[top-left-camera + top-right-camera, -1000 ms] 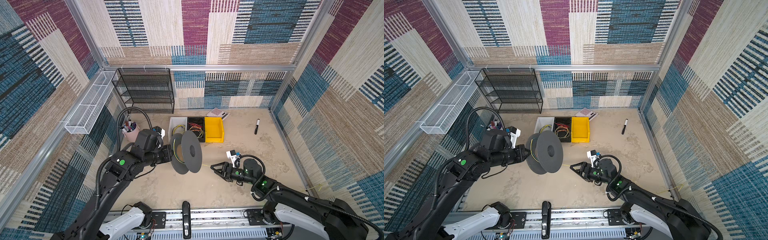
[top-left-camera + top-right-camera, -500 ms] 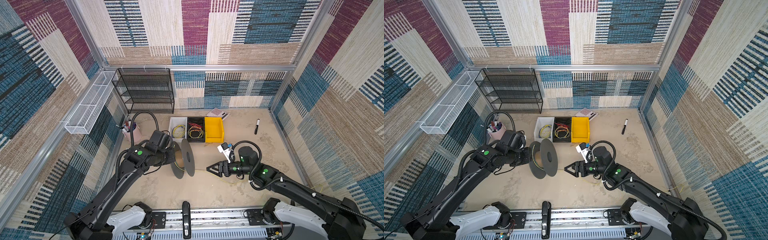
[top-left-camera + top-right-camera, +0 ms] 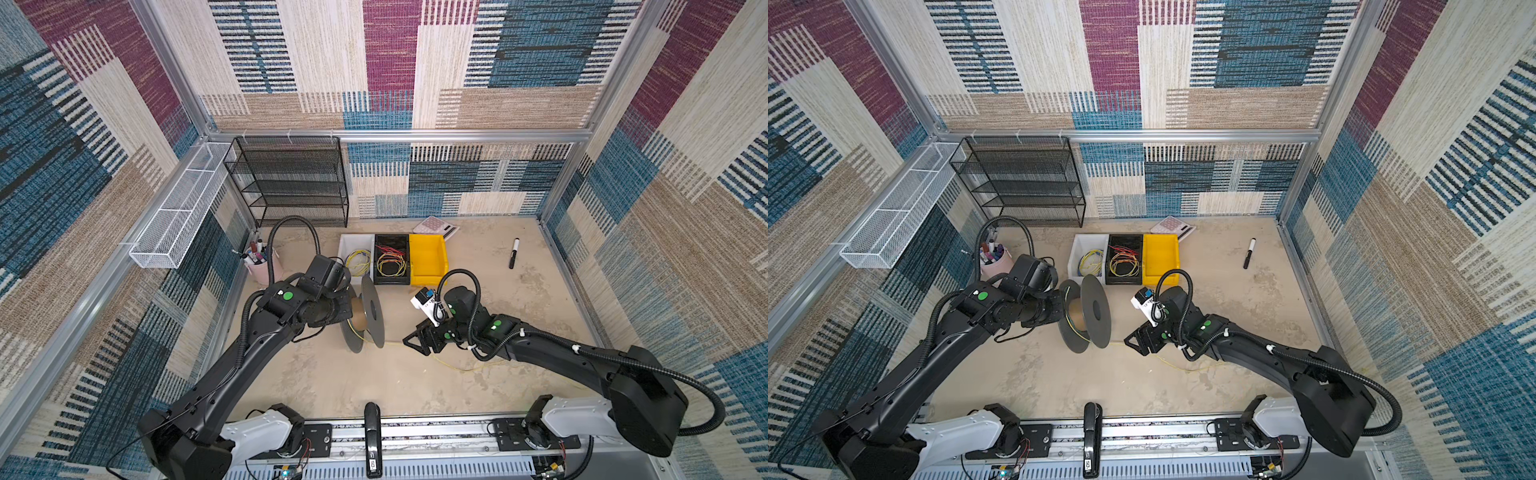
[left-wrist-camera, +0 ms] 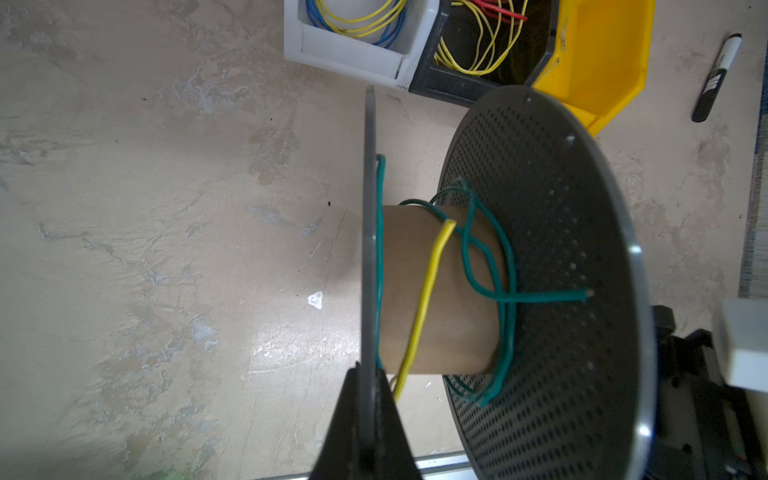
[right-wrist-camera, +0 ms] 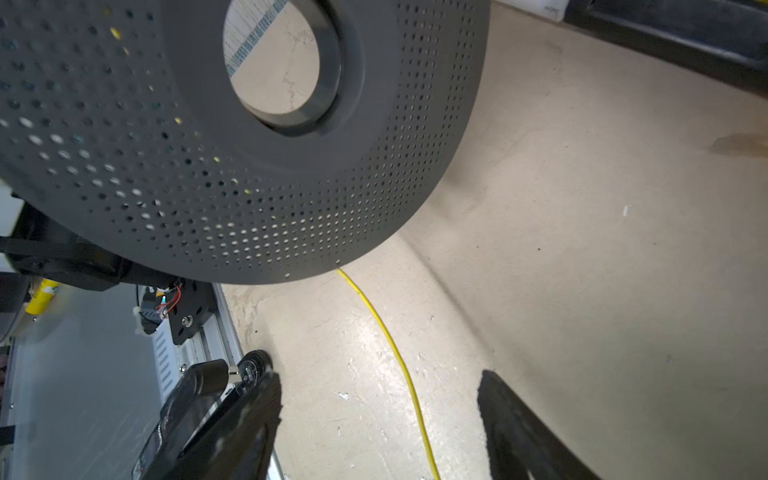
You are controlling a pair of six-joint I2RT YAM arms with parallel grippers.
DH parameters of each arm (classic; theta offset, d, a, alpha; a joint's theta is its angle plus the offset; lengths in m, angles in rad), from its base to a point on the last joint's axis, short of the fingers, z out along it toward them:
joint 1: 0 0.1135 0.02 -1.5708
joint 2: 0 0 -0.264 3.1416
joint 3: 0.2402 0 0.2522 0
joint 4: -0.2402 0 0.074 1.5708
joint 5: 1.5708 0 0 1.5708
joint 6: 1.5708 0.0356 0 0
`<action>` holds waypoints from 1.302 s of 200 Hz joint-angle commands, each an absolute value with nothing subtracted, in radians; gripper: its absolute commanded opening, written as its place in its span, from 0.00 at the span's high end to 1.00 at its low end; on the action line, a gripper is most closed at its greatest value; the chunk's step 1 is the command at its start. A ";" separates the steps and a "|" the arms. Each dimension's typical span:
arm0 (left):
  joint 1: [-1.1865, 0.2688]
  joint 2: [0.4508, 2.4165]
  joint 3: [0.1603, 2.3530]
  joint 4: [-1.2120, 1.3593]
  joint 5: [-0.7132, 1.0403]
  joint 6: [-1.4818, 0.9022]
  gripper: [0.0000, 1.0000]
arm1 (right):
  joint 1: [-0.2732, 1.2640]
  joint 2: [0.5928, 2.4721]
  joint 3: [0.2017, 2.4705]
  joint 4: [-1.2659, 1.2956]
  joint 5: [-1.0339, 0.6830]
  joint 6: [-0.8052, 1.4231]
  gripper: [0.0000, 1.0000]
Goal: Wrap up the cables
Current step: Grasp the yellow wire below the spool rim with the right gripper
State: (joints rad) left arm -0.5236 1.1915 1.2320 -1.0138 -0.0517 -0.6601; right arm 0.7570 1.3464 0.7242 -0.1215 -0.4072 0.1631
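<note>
The cables are a thin yellow wire (image 3: 455, 367) (image 3: 1177, 367) and a green one. The yellow one trails over the floor from the right and runs up onto a spool (image 3: 366, 316) (image 3: 1089, 316) with grey perforated flanges and a cardboard core (image 4: 440, 291). On the core the yellow wire (image 4: 427, 291) crosses beside loose green wire (image 4: 505, 316). My left gripper (image 4: 370, 372) (image 3: 348, 305) is shut on the rim of one flange and holds the spool upright above the floor. My right gripper (image 5: 378, 380) (image 3: 409, 338) is open just right of the spool, low over the floor. The yellow wire (image 5: 392, 347) passes between its fingers untouched.
Behind the spool stand a white bin (image 3: 347, 243) with a yellow-and-blue coil, a black bin (image 3: 390, 239) with mixed wires and a yellow bin (image 3: 428, 257). A marker (image 3: 514, 253) lies at back right. A pink pen cup (image 3: 259, 270) and black mesh rack (image 3: 291, 183) stand at back left.
The left arm has turned the spool somewhat more edge-on, still gripping it. The right gripper has moved left, closer to the spool, and stays open.
</note>
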 commanded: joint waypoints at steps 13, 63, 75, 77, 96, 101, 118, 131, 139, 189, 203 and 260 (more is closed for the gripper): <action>-0.520 1.230 1.261 -0.997 -0.034 -0.674 1.00 | 0.757 1.435 0.727 -0.020 -0.375 0.079 0.23; -0.518 1.254 1.273 -1.006 -0.061 -0.675 1.00 | 0.761 1.531 0.680 0.097 -0.481 0.070 0.25; -0.519 1.252 1.271 -1.007 -0.076 -0.677 1.00 | 0.766 1.546 0.669 0.113 -0.499 0.070 0.27; -0.519 1.253 1.272 -1.007 -0.077 -0.677 1.00 | 0.769 1.546 0.670 0.114 -0.501 0.068 0.28; -0.518 1.257 1.270 -1.009 -0.078 -0.677 1.00 | 0.781 1.540 0.672 0.105 -0.478 0.069 0.30; -0.518 1.259 1.270 -1.010 -0.077 -0.678 1.00 | 0.782 1.532 0.674 0.100 -0.466 0.065 0.31; -0.518 1.269 1.264 -1.010 -0.069 -0.673 1.00 | 0.781 1.502 0.694 0.055 -0.402 0.034 0.31; -0.518 1.274 1.263 -1.011 -0.065 -0.676 1.00 | 0.781 1.475 0.717 0.018 -0.370 0.015 0.31; -0.518 1.277 1.264 -1.011 -0.064 -0.676 1.00 | 0.781 1.458 0.719 0.013 -0.389 0.002 0.31; -0.518 1.293 1.279 -1.011 -0.058 -0.667 1.00 | 0.791 1.507 0.736 0.012 -0.445 -0.029 0.30; -0.518 1.295 1.281 -1.011 -0.056 -0.669 1.00 | 0.804 1.537 0.748 0.014 -0.451 -0.049 0.30; -0.518 1.307 1.281 -1.010 -0.057 -0.680 1.00 | 0.850 1.619 0.748 0.110 -0.532 -0.041 0.34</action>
